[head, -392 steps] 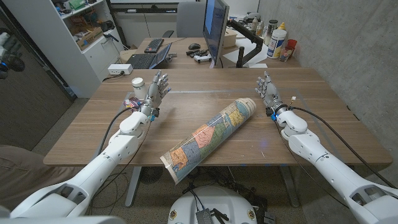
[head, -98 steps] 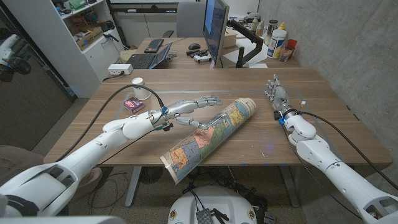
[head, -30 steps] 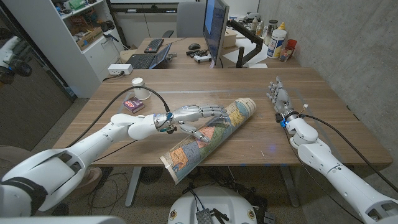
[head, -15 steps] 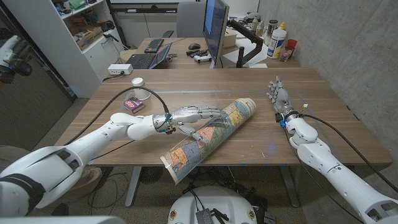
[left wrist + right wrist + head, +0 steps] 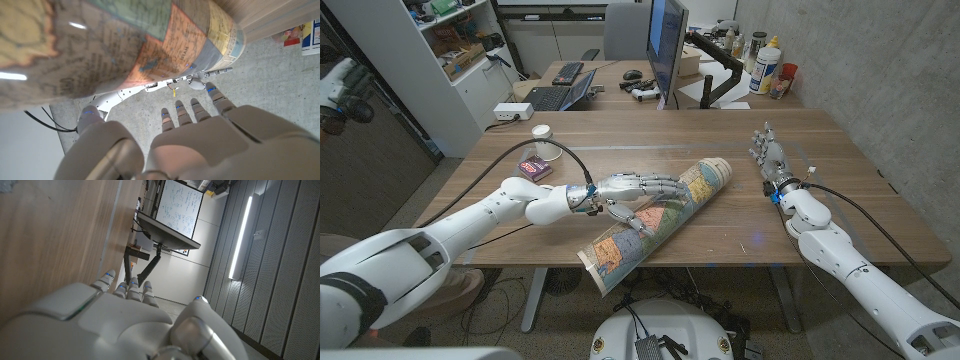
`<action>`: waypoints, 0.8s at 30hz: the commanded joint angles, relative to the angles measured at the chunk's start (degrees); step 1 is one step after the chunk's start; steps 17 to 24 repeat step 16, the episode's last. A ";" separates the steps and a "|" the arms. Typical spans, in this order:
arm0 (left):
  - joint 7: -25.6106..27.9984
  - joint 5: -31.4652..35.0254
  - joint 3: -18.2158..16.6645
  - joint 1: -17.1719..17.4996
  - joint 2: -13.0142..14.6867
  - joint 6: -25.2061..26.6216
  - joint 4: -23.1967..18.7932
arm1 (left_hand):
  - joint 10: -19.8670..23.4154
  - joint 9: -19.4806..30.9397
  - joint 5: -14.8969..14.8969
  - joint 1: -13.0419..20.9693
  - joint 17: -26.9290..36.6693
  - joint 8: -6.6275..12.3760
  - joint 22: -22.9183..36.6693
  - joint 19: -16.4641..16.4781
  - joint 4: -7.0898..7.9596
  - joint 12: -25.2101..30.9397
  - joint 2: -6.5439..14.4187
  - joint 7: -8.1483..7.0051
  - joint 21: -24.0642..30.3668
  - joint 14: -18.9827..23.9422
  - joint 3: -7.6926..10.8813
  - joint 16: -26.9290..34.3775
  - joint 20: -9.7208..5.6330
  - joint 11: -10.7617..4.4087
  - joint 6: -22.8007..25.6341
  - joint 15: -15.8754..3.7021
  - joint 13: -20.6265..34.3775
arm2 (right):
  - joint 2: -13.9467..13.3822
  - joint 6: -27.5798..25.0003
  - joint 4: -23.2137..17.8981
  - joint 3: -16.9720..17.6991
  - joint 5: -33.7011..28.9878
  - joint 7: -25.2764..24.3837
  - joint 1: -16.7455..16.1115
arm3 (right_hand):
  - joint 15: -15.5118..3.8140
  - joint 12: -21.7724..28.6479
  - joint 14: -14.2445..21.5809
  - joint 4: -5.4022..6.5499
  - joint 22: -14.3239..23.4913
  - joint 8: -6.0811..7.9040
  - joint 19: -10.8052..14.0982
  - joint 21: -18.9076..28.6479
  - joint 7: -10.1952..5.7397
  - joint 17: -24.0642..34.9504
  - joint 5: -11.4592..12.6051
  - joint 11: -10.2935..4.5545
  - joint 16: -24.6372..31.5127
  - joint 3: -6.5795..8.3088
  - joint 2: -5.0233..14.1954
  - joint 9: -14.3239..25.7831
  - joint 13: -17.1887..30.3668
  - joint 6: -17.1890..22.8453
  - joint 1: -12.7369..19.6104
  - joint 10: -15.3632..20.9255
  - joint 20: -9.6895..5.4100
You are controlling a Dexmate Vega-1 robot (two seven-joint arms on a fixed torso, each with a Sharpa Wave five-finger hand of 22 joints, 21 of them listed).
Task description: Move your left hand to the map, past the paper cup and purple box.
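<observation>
Over the map [image 5: 655, 220] the open left hand [image 5: 638, 188] hovered, fingers spread; lowering gently onto the roll's middle seemed best. Right hand [image 5: 767, 152] was open.

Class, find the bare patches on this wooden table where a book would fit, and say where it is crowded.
Bare wood lies between the rolled paper map and the right hand, and along the far edge of the wooden table. The far left corner is crowded: white paper cup, small purple box. The left hand is at the map.
</observation>
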 commanded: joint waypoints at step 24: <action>2.92 0.59 3.03 -1.38 1.03 1.41 -0.49 | 0.12 0.19 0.72 1.01 0.30 0.55 0.25 0.42 -0.14 -0.09 0.01 -0.16 -0.04 0.23 -0.45 0.01 -0.39 -0.40 0.26 -1.87 0.06 | 0.38 0.91 0.81 0.43 0.61 0.40 -0.03 | 0.03 0.03 -0.60 -0.34 0.25 0.22 -0.57 -0.14 0.08 0.21 0.29 -0.08 0.25 -0.22 0.52 0.09 0.14 0.10 0.23 -0.10 0.12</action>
